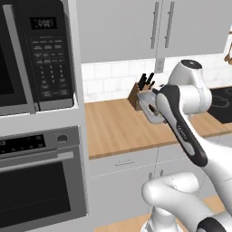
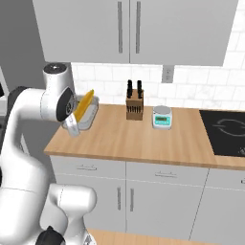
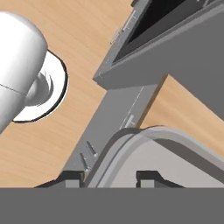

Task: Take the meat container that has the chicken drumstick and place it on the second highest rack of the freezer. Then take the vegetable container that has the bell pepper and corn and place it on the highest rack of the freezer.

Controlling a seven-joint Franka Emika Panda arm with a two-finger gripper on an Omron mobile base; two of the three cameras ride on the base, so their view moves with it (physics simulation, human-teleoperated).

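Hand (image 3: 109,177) is sitting with its two dark fingertips straddling the curved rim of the pale grey, shallow rounded plastic tray (image 2: 85,116), so your fingers are clamped on that rim, one tip outside and one inside. You are carrying the tray tilted, above the near-left part of the light wooden table (image 2: 143,139). A bright yellow elongated corn cob (image 2: 85,104) is lying in it, running nearly the length of the tray and leaning up toward the raised edge. I cannot make out a pepper beside it.

Judging from this, you are working on the second half: the vegetable tray is lifted and in transit. Whether the drumstick tray is already stored, you cannot tell from here. What is left is reaching the freezer and setting this tray on its top shelf board.
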